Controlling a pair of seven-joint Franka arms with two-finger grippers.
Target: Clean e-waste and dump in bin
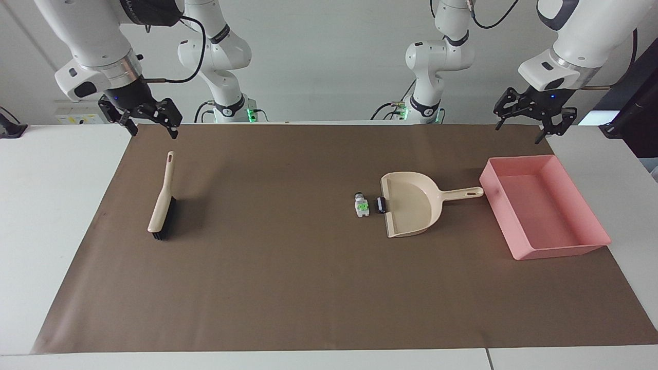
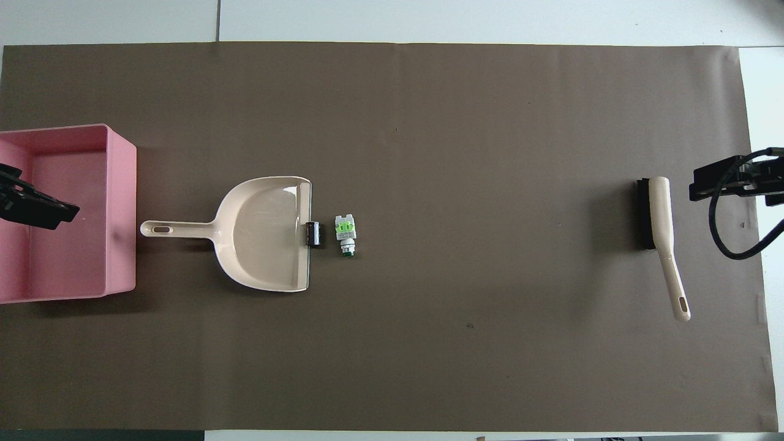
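The e-waste is two tiny bits on the brown mat: a white-grey piece with a green patch [image 1: 362,206] [image 2: 345,231] and a black block [image 1: 381,204] [image 2: 314,234]. The black block touches the open lip of the beige dustpan [image 1: 411,205] [image 2: 263,236]. The pink bin [image 1: 493,180] [image 2: 122,214] stands at the left arm's end, just past the dustpan's handle. My left gripper [image 1: 520,129] [image 2: 37,208] hangs open and empty, raised over the bin's end of the mat. My right gripper [image 1: 153,132] [image 2: 723,184] hangs open and empty over the brush's end of the mat.
A beige hand brush with black bristles [image 1: 163,200] [image 2: 660,214] lies on the mat at the right arm's end. The brown mat [image 1: 288,288] covers most of the white table.
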